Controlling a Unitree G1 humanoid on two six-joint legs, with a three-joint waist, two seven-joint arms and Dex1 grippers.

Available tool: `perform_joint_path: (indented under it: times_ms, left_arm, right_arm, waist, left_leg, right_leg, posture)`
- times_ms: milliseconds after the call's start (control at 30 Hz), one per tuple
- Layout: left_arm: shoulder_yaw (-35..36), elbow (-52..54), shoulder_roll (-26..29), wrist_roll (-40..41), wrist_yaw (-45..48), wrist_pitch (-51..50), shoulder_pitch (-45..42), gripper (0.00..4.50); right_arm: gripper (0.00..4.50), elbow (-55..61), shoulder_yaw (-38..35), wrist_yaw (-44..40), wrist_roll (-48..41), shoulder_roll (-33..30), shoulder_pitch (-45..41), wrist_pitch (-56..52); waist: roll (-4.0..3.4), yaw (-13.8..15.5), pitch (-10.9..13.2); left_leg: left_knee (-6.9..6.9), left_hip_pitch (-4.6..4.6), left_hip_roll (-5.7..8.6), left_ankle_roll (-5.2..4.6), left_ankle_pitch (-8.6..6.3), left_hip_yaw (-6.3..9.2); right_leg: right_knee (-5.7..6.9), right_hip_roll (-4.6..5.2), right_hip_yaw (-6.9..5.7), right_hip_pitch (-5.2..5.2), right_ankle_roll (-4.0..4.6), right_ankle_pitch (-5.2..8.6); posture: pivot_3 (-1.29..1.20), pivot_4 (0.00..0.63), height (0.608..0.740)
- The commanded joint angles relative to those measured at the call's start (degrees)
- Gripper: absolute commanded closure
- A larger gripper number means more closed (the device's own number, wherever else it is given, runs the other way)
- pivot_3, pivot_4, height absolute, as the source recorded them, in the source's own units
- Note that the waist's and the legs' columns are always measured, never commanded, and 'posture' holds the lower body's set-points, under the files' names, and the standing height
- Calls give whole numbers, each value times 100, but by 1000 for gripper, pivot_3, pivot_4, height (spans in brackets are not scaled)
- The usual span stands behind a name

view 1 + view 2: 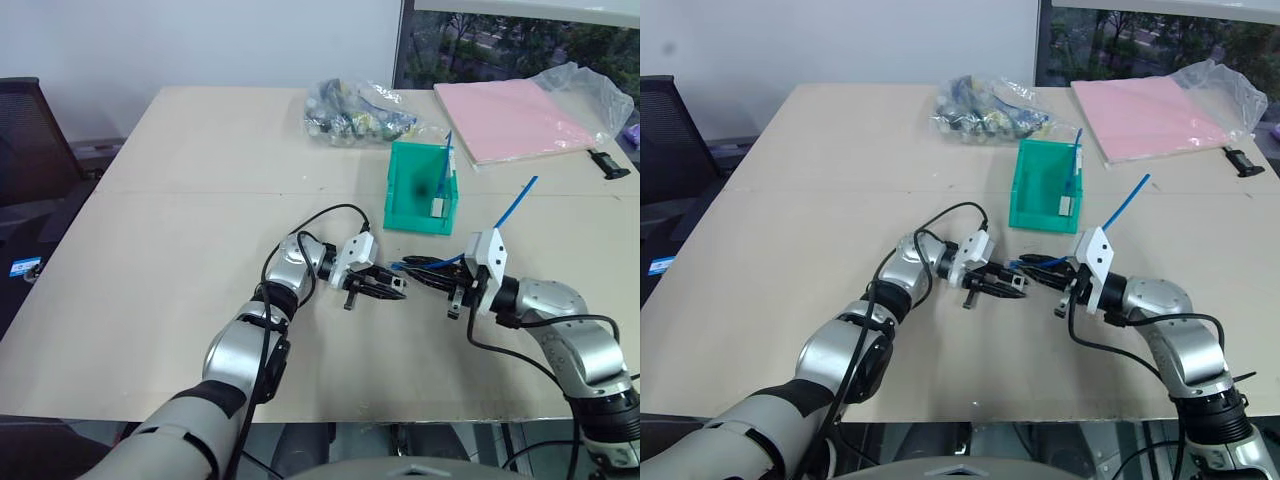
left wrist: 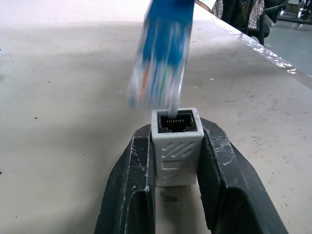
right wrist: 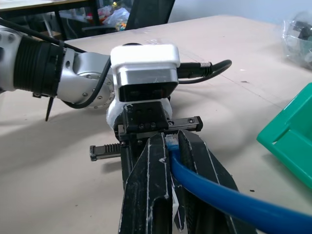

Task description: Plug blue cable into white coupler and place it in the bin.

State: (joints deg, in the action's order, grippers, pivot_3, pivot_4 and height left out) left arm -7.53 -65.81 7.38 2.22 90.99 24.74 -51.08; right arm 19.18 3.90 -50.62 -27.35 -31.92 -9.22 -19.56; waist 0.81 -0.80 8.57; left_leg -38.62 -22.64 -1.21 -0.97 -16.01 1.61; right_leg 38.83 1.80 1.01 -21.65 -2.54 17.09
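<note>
In the left wrist view my left gripper (image 2: 177,129) is shut on the white coupler (image 2: 176,151), whose dark socket faces outward. My right gripper (image 3: 170,139) is shut on the blue cable (image 3: 214,195). The cable's clear plug (image 2: 161,68) hovers just in front of the socket and is not inside it. In the head views the two grippers (image 1: 390,288) (image 1: 425,275) meet tip to tip over the table, near its front. The cable's free end (image 1: 516,204) sticks up behind my right hand. The green bin (image 1: 408,190) stands just beyond them.
Another blue cable (image 1: 447,152) with a white coupler (image 1: 438,207) leans inside the bin. A clear bag of parts (image 1: 355,112) and a pink sheet pack (image 1: 510,120) lie at the back. A small black object (image 1: 608,163) sits far right, a black chair (image 1: 30,140) left.
</note>
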Motion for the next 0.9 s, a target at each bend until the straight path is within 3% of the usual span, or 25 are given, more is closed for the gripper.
perform_joint_path:
  times_ms: [33,200,900]
  left_arm:
    - [-67,61,33,-66,23,89,66,3939]
    - [-82,43,38,-112,20,143,53,3939]
    - [-195,20,71,-216,-37,246,45,3939]
  right_arm:
    - [4500,339,-179,-171,-140,-302,-18,-170]
    - [4500,333,-39,-294,29,-586,9,-196]
    - [4500,73,319,-341,546,-629,-163,-208]
  waist:
    - [0,-2,0]
    - [1,-2,0]
    - [1,-1,0]
  left_leg:
    - [0,0,0,0,0,0]
    - [0,0,0,0,0,1]
    - [-1,0,1,0,0,3]
  right_leg:
    - [0,0,0,0,0,0]
    - [0,-1,0,0,0,0]
    - [1,-1,-2,0,0,0]
  posture:
    - [0,150,740]
    - [0,150,740]
    - [0,150,740]
